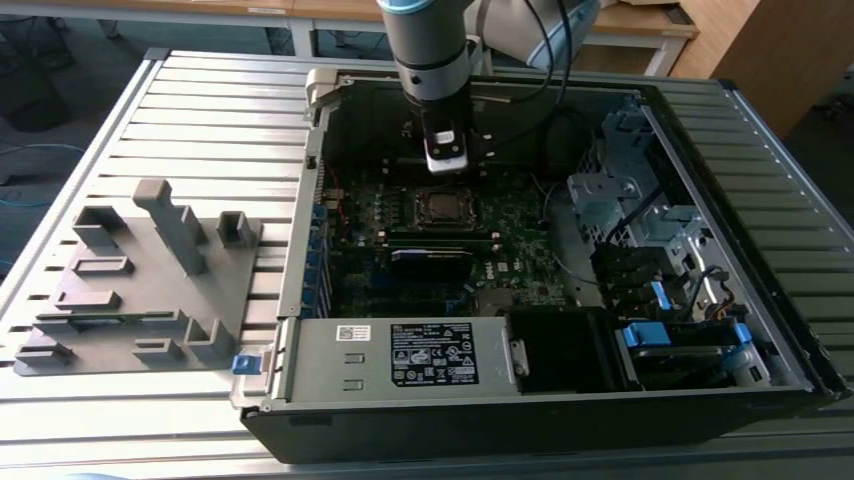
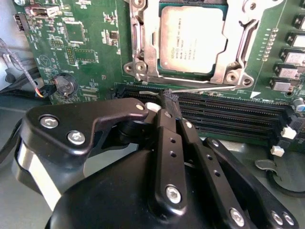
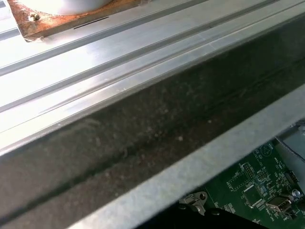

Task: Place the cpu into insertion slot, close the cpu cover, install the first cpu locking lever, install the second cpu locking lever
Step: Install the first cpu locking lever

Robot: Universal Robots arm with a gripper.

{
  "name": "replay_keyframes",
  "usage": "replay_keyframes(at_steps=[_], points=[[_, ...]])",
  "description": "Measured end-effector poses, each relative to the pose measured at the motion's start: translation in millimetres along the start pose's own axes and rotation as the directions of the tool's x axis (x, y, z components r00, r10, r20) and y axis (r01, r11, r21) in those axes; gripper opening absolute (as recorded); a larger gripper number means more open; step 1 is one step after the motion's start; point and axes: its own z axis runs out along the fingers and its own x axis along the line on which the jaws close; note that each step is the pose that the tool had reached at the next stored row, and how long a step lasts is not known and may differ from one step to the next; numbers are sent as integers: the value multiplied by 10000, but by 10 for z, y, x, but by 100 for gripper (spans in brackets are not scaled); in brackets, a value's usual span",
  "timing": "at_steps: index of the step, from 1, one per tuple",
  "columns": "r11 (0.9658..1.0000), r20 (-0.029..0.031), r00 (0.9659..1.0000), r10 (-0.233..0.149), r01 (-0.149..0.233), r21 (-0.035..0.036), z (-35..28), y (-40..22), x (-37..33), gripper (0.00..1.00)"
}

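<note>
Green motherboard (image 2: 86,57): cpu (image 2: 190,40) just beyond hand (image 2: 170,102).

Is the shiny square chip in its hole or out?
In. The dull silver square chip lies flat inside the silvery metal frame on the green board.

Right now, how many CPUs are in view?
1. The cpu lies on the green motherboard, framed by the cpu cover. Another could be hidden beneath the arm.
</note>
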Motion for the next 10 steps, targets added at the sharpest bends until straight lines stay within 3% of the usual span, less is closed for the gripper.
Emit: replay_keyframes(at_steps=[10], points=[[9999,-22,9999,-107,107,-17,16,-22,-7,11]])
